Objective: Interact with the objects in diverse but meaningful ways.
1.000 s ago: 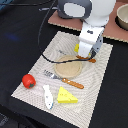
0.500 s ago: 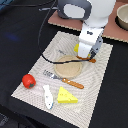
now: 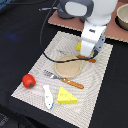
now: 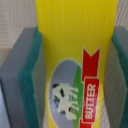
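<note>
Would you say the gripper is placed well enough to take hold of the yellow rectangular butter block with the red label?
Probably yes: the yellow butter block sits between the closed jaws, nothing blocking.

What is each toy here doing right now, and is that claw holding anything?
Gripper: pads on both sides of the butter block, closed on it.
Butter block: between the pads.
Tomato: resting on the mat.
Fish: lying flat.
Cheese wedge: lying flat.
</note>
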{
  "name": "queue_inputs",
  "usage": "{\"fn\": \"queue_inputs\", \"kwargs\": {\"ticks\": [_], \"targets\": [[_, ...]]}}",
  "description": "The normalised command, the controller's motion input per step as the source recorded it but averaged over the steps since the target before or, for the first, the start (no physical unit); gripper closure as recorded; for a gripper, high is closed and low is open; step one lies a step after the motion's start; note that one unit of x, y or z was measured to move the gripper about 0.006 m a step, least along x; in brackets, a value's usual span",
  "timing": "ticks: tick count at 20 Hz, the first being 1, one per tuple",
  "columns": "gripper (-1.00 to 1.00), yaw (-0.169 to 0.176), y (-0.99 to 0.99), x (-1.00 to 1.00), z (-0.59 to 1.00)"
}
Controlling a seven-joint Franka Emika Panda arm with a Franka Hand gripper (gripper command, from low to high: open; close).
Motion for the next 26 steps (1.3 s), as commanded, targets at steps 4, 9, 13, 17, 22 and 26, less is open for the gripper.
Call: {"fn": "queue_inputs", "kwargs": {"ticks": [4,9,13,17,22,26], "targets": [[1.0,0.065,0.26,-0.39,1.0],[1.0,0.04,0.01,-0.94,0.74],[1.0,0.019,0.0,-0.98,0.4],[1.0,0.011,-0.07,-0.97,0.08],[1.0,0.005,-0.18,-0.94,-0.08],[1.0,0.001,-0.22,-0.93,-0.3]]}}
